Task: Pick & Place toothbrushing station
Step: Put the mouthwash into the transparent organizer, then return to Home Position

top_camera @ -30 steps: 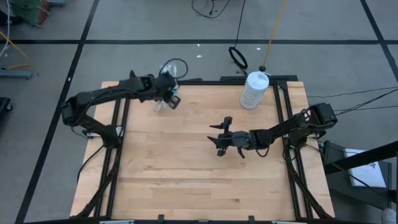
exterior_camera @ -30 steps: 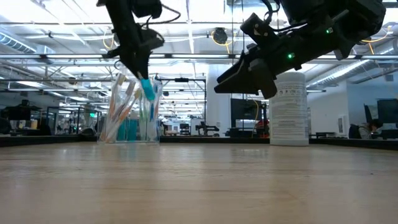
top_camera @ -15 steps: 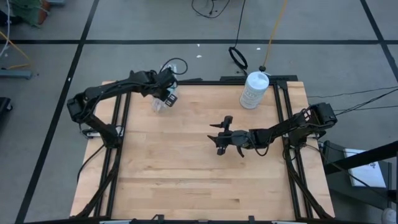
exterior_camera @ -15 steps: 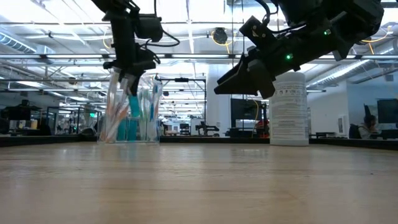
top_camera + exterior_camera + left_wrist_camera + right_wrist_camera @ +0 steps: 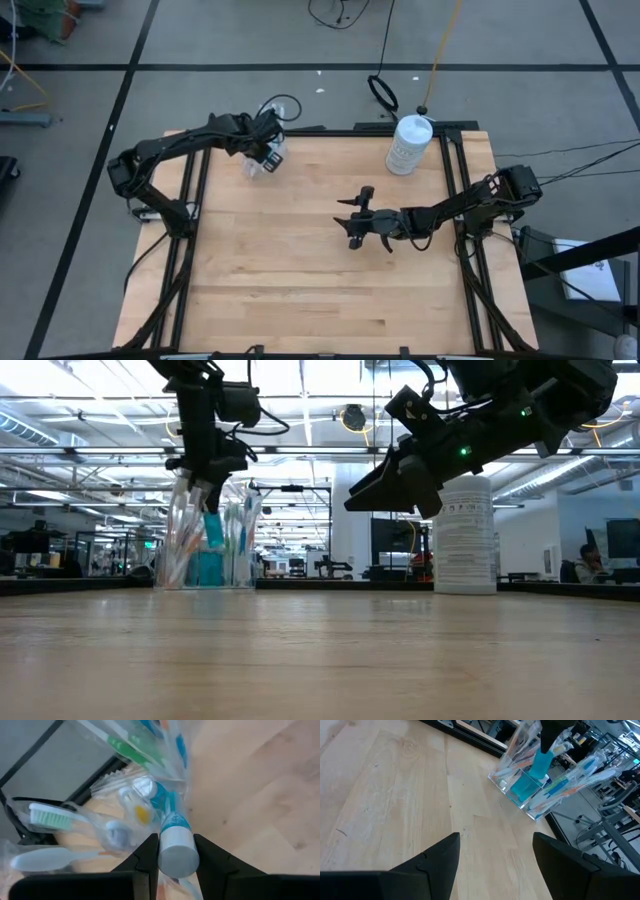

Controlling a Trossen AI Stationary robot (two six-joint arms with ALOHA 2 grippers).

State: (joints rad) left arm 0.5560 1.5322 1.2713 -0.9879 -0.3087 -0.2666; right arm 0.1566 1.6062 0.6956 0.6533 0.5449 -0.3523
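Toothpaste tube [image 5: 176,845], teal with a white cap, is pinched between the left gripper's [image 5: 205,495] fingers and hangs cap-up, partly inside the clear plastic cup [image 5: 527,780], apparently so it can join the toothbrushes [image 5: 47,815] already there. Well away from the cup, the right gripper [image 5: 353,218] hovers wide open, empty.

Bright, even overhead lighting; soft shadows, backlit silhouettes at table level, close-ups blurred.
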